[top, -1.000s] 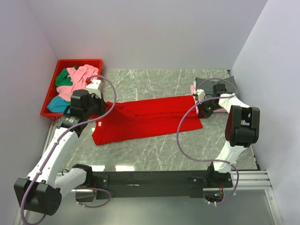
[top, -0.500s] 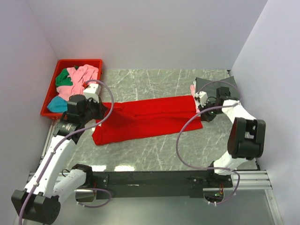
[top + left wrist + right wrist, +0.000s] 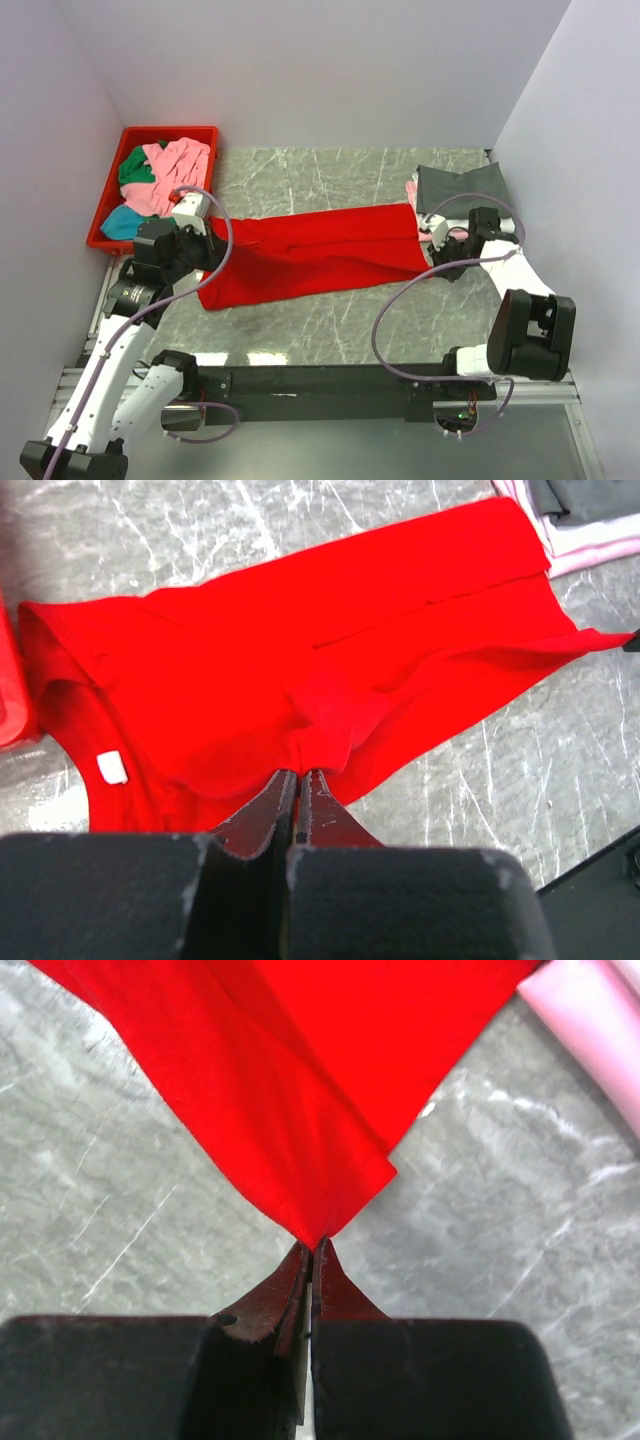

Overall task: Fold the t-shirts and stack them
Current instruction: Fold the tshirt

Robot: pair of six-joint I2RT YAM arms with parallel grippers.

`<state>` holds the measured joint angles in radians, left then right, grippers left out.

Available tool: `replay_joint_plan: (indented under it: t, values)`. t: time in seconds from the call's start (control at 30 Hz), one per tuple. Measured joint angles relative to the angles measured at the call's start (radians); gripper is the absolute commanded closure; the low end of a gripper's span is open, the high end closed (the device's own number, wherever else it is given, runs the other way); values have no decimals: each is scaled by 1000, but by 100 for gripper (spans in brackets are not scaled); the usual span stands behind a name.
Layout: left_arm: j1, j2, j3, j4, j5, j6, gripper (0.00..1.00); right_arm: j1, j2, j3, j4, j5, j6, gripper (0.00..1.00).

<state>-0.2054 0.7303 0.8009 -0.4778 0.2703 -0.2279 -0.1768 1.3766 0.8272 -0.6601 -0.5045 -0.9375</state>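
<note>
Marble table: the red t-shirt lies centre, a folded band, long axis left to right. Left gripper pressed together on its near-left edge; right gripper pinching its near-right corner. Cloth extends between the two.

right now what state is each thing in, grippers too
red t-shirt, a long folded strip, partly lifted, pinched at both ends
left gripper, shut on the red t-shirt's left end
right gripper, shut on the red t-shirt's corner
red bin, holds crumpled tees
dark grey t-shirt, folded, on a pink t-shirt
</note>
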Motion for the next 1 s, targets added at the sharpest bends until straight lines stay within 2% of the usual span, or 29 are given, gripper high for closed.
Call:
replay_joint_plan:
  t: [0.3, 0.53, 0.77, 1.0]
  values:
    - [0, -26, 6, -36, 17, -4, 100, -51, -134, -32, -51, -6, -41, 100]
    - [0, -83, 66, -77, 70, -34, 100, -53, -196, -41, -87, -16, -62, 100]
    - [0, -79, 76, -89, 91, -55, 100, -53, -176, -49, -94, -20, -69, 100]
    - [0, 11, 67, -49, 80, -58, 100, -53, -30, 5, -85, -42, -50, 100]
